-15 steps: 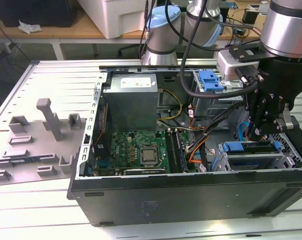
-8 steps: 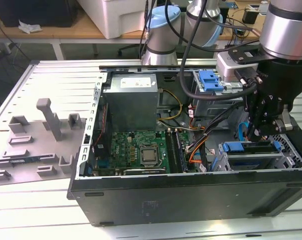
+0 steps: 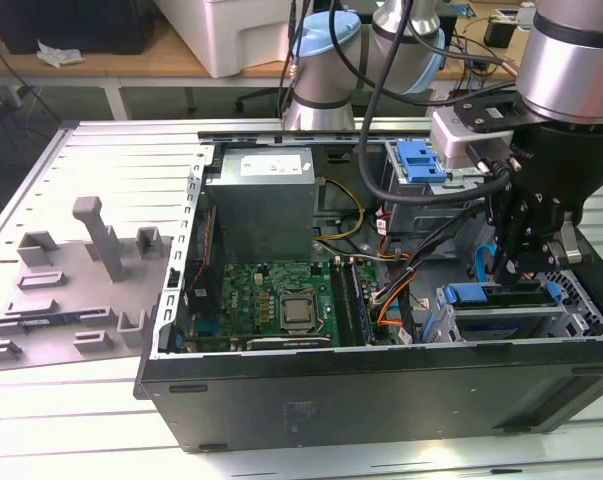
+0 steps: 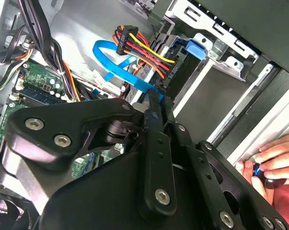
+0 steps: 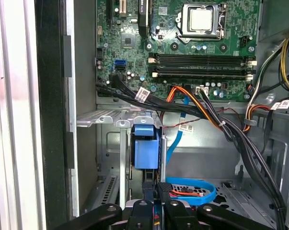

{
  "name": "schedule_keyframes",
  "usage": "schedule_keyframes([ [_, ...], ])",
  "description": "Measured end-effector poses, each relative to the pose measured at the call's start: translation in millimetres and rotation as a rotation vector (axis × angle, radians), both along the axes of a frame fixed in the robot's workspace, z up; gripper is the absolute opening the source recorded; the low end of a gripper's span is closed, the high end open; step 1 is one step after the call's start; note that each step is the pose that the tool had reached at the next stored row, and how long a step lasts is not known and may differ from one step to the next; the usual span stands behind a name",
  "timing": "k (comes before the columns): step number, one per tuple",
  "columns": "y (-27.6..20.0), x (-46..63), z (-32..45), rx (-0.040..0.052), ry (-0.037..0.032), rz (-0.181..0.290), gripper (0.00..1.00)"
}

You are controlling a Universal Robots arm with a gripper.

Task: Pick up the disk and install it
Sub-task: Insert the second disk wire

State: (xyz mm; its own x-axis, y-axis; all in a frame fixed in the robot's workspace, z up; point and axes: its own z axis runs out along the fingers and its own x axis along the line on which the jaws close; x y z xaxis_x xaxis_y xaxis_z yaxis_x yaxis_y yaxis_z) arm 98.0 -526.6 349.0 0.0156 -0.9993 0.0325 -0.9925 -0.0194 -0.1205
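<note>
The disk (image 3: 481,293) stands on edge in the drive bay at the front corner of the open computer case (image 3: 381,390), toward the exterior view's right. Its blue carrier tab (image 5: 146,146) faces away from my gripper, and its dark body (image 4: 177,64) runs back toward the fingertips. My gripper (image 3: 522,268) hangs right over the bay. In both wrist views the fingers (image 5: 145,191) are drawn close together, so my gripper (image 5: 156,188) looks shut on the disk's near edge.
A blue data cable (image 5: 192,190) and bundled power wires (image 4: 144,50) lie beside the fingertips. A grey power supply (image 3: 259,195), the motherboard (image 3: 281,295) and a smaller blue bracket (image 3: 418,160) sit in the case. A person's hand (image 4: 273,160) rests outside the case wall.
</note>
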Motion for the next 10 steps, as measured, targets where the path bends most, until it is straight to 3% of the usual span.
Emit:
schedule_keyframes([
  [10, 0.0, 0.5, -1.3, 0.0001, 0.0000, 0.000, 0.16],
])
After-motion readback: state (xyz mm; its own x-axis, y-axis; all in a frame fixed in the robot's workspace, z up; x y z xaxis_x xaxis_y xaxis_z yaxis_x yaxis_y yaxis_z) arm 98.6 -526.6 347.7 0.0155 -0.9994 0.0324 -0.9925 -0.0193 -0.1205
